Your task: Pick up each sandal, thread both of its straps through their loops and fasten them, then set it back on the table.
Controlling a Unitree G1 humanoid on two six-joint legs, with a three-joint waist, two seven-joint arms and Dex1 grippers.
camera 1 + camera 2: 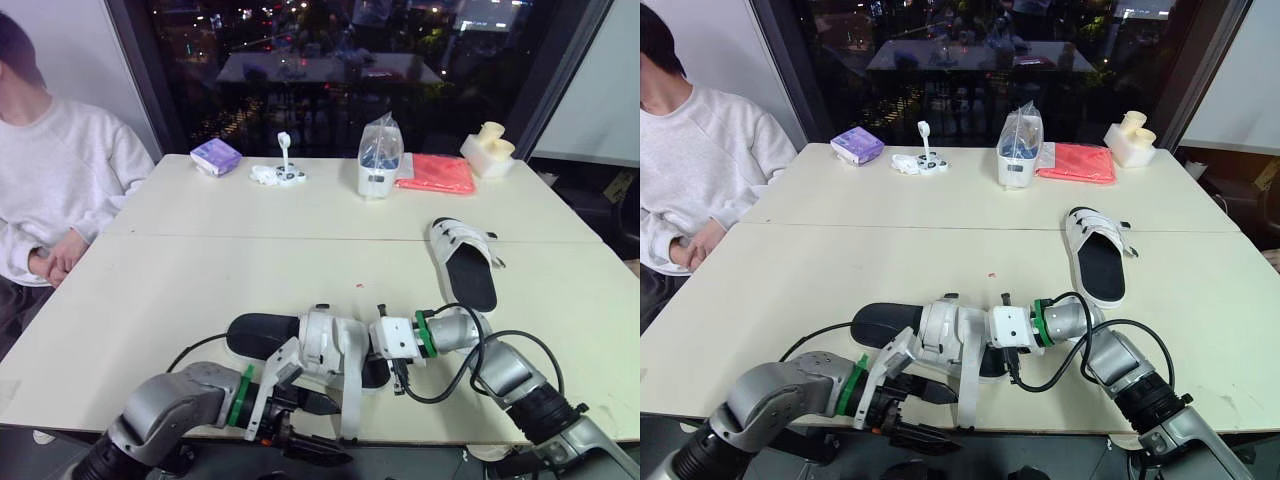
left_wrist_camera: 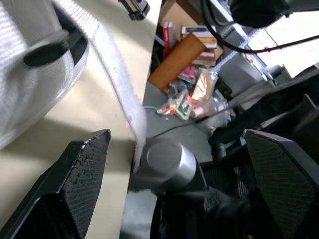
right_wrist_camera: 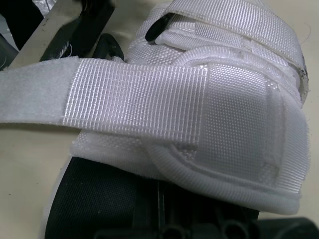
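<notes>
A sandal with a black sole and white straps (image 1: 325, 345) lies near the table's front edge, heel toward my left. One strap (image 1: 350, 400) is undone and hangs down over the edge. My left gripper (image 1: 312, 428) is open just past the edge, and the loose strap (image 2: 124, 94) hangs between its wide-spread fingers (image 2: 75, 174). My right gripper (image 1: 372, 350) is at the sandal's toe end, shut on it; the right wrist view shows the white straps (image 3: 199, 99) very close. A second sandal (image 1: 463, 262) lies on the table to the right, apart from both grippers.
A person in a white sweatshirt (image 1: 50, 180) sits at the table's left side. Along the far side stand a purple packet (image 1: 215, 156), small white parts (image 1: 280, 172), a plastic bag on a container (image 1: 380, 158), a red cloth (image 1: 437, 173) and a cream object (image 1: 488, 150).
</notes>
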